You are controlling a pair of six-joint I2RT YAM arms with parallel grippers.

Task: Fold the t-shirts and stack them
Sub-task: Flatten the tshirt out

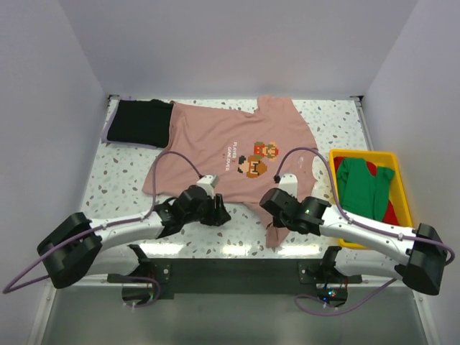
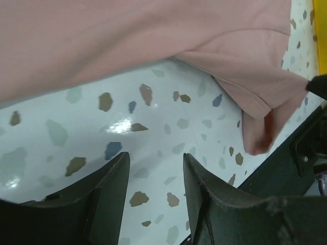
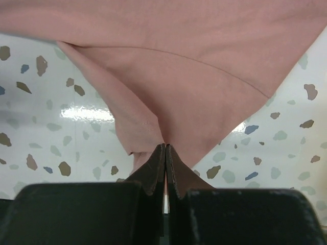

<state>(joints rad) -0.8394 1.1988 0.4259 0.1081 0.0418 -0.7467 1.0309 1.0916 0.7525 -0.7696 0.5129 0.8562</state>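
A dusty-pink t-shirt (image 1: 230, 136) with pixel figures and white text lies spread across the middle of the table. My right gripper (image 1: 272, 203) sits at its near edge; in the right wrist view the jaws (image 3: 165, 149) are shut on a fold of the pink cloth (image 3: 194, 76), which bunches up to them. My left gripper (image 1: 219, 210) is just short of the shirt's near hem (image 2: 127, 35). It stands open (image 2: 156, 163) over bare speckled table with nothing between its fingers (image 2: 110, 189). A plain black t-shirt (image 1: 140, 121) lies folded at the back left. Green (image 1: 363, 187) and red (image 1: 390, 212) t-shirts lie in the bin.
A yellow plastic bin (image 1: 363, 154) stands at the right edge of the table. White walls close the table in at the back and both sides. A tail of pink cloth (image 1: 273, 233) reaches to the table's front edge, beside the dark base rail (image 1: 230, 273).
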